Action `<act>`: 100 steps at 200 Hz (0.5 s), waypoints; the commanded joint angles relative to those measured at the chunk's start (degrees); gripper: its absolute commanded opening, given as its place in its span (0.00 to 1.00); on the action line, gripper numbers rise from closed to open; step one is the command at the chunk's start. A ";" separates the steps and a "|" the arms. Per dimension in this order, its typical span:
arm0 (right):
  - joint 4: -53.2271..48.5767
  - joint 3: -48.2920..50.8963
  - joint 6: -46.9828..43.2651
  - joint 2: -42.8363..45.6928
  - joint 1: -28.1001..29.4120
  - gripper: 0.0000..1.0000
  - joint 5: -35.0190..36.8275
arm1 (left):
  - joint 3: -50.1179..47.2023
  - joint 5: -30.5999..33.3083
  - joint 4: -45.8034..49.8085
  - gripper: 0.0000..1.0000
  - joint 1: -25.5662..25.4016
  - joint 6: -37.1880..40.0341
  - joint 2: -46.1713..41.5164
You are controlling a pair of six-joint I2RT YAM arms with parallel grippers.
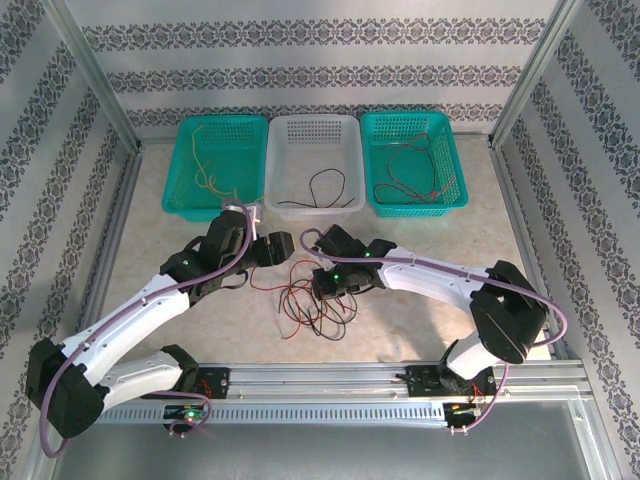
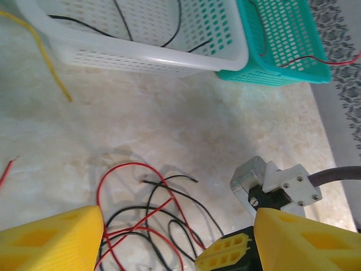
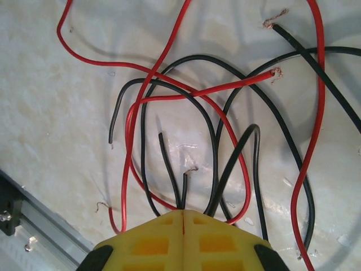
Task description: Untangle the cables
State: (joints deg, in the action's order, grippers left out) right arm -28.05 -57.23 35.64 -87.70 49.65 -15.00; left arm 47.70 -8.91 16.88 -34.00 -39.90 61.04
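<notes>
A tangle of red and black cables (image 1: 305, 295) lies on the table between the two arms. My right gripper (image 3: 183, 213) is shut above the tangle, and a thin black cable (image 3: 169, 169) comes out of the seam between its yellow fingers (image 3: 146, 243). Red cable loops (image 3: 131, 141) cross the black ones in front of it. My left gripper (image 2: 175, 248) hangs open above the tangle (image 2: 141, 220), with nothing between its fingers. From above, the left gripper (image 1: 264, 246) is just left of the right gripper (image 1: 328, 284).
Three baskets stand at the back: a teal one (image 1: 180, 165) with a yellow cable (image 1: 205, 170), a white one (image 1: 285, 165) with a black cable (image 1: 325, 185), a teal one (image 1: 455, 165) with red cables (image 1: 405, 180). A rail (image 1: 320, 385) runs along the near edge.
</notes>
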 commanded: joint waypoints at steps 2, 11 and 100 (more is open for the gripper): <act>-2.34 -4.18 -1.51 5.52 -0.14 0.00 0.85 | -0.92 -6.57 -6.37 0.66 0.51 -1.39 -0.35; -2.87 -5.32 -1.56 7.10 -0.43 0.00 0.85 | -0.95 -9.53 -8.16 0.64 0.44 -1.47 0.35; -7.40 -6.48 -1.60 15.19 -4.47 0.19 4.64 | -1.12 -14.65 -12.53 0.61 -0.63 -1.27 2.34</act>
State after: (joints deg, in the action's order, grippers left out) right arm -31.09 -65.21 34.54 -71.42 45.47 -13.69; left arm 47.44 -22.15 6.74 -34.15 -40.99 63.07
